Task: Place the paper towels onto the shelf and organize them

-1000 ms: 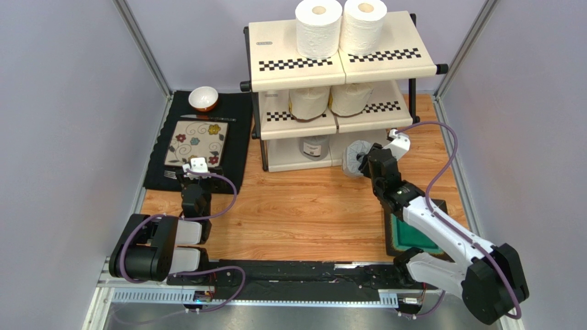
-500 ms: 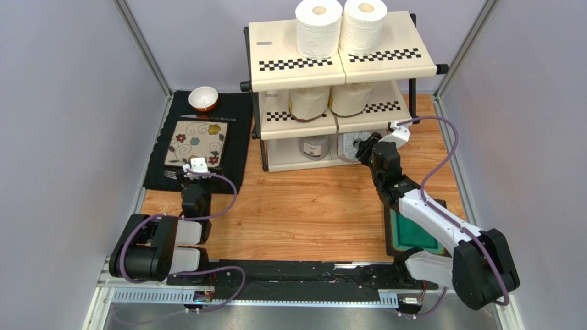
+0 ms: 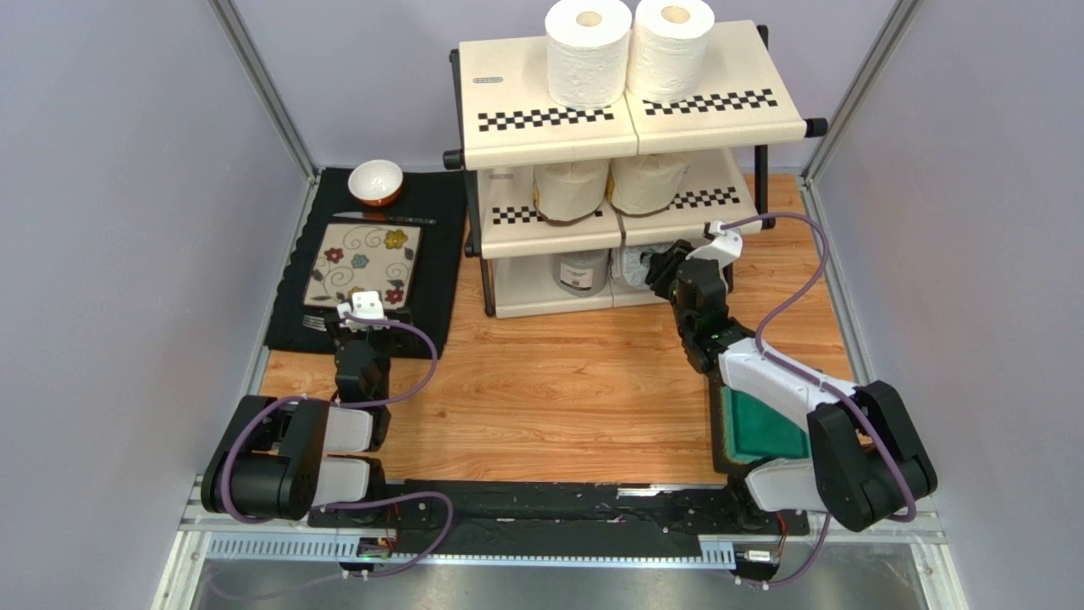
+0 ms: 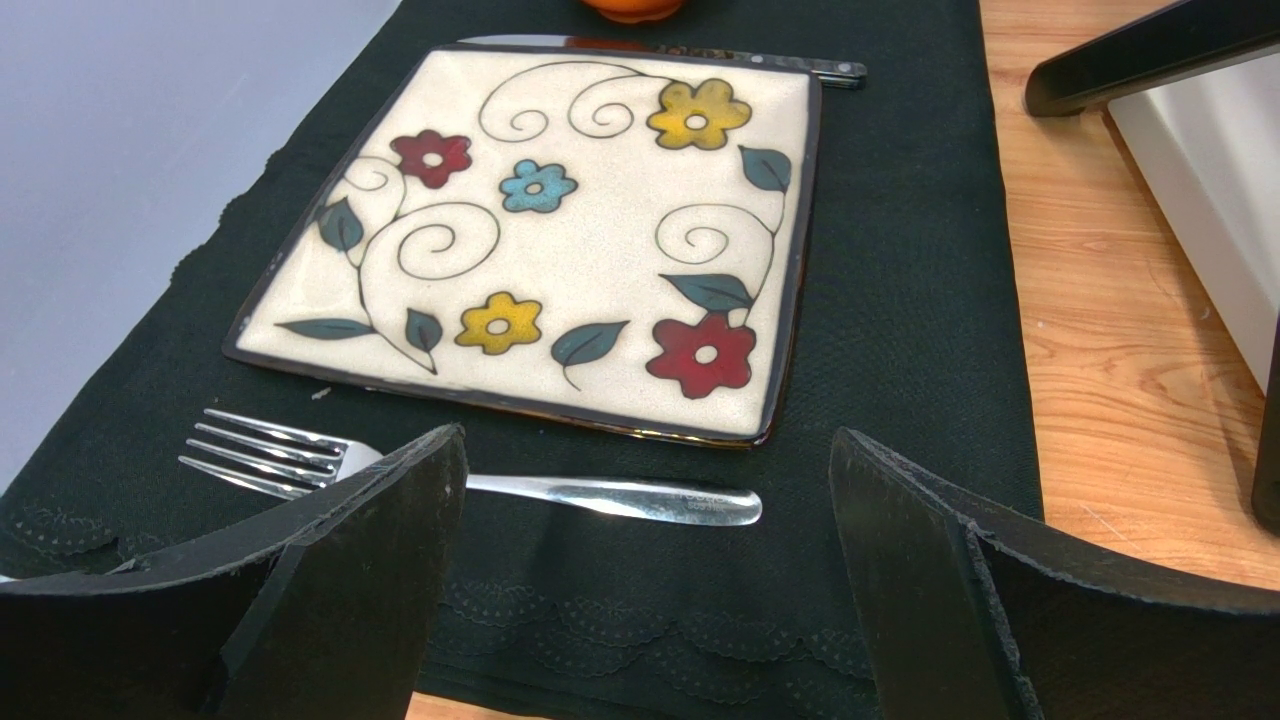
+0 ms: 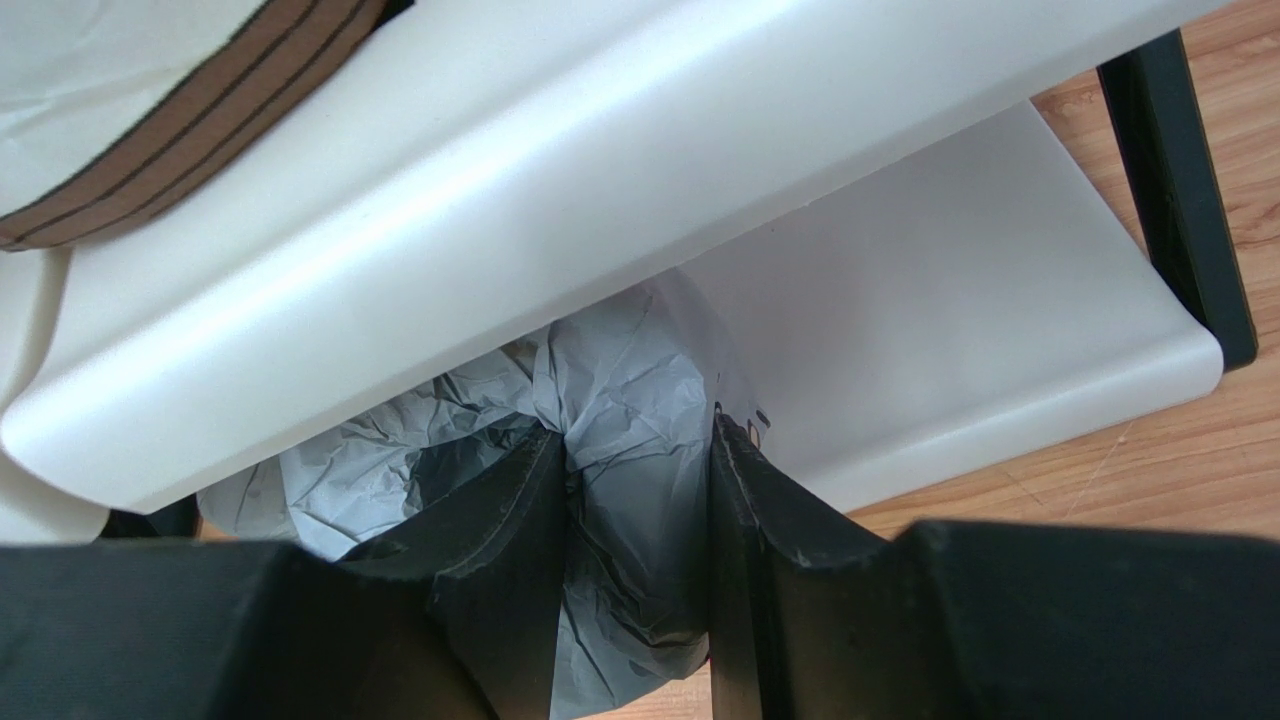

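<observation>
At the lower left of the top view the left gripper [image 3: 365,309] is seen with its jaws spread wide and nothing between them. In its wrist view a fork [image 4: 496,483] lies just ahead on a black cloth [image 4: 917,300], with a floral plate [image 4: 556,225] beyond it. At the lower right a green tray [image 3: 764,430] is partly covered by the right arm. The right gripper [image 5: 639,443] is closed on the crumpled wrap of a grey-wrapped roll [image 5: 631,360], held at the front of the bottom tier of the shelf [image 3: 509,76], under the middle panel. Beside it a second grey roll [image 3: 582,258] is stood; its label [image 3: 580,276] cannot be read. Two cream rolls [image 3: 570,188] are seen on the middle tier and two white rolls [image 3: 588,51] on top. A tag [image 3: 490,80] on the top panel is too small to read.
</observation>
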`<act>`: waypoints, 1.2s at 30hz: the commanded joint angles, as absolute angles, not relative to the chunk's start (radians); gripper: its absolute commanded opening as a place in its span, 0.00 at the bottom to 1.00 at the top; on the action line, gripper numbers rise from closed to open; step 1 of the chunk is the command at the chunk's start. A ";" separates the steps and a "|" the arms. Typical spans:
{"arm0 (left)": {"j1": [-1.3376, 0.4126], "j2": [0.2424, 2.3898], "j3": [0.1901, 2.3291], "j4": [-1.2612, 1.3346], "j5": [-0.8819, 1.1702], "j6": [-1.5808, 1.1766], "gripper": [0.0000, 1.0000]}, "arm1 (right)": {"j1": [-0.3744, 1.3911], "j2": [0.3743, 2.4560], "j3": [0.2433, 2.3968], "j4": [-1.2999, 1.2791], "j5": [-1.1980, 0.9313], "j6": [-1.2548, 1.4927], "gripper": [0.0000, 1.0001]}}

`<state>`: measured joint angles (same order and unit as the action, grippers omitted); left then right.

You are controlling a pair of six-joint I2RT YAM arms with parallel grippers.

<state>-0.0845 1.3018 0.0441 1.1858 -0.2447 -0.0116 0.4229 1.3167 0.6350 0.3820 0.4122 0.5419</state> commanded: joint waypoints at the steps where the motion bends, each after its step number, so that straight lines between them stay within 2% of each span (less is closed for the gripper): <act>1: -0.078 1.301 -0.189 1.215 -0.239 -0.005 0.99 | 0.417 1.350 0.653 0.532 0.456 0.566 0.28; 24: -0.078 1.302 -0.189 1.215 -0.239 -0.005 0.99 | 0.416 1.471 0.699 0.555 0.440 0.557 0.28; 25: -0.078 1.302 -0.189 1.215 -0.239 -0.005 0.99 | 0.416 1.473 0.703 0.549 0.436 0.555 0.30; 27: -0.078 1.302 -0.190 1.215 -0.239 -0.005 0.99 | 0.417 1.474 0.704 0.545 0.428 0.554 0.39; 28: -0.078 1.302 -0.189 1.215 -0.239 -0.005 0.99 | 0.417 1.474 0.704 0.542 0.426 0.554 0.49; 31: -0.078 1.302 -0.189 1.215 -0.239 -0.005 0.99 | 0.417 1.467 0.692 0.549 0.416 0.560 0.62; 36: -0.078 1.302 -0.189 1.215 -0.239 -0.005 0.99 | 0.417 1.448 0.681 0.555 0.400 0.563 0.68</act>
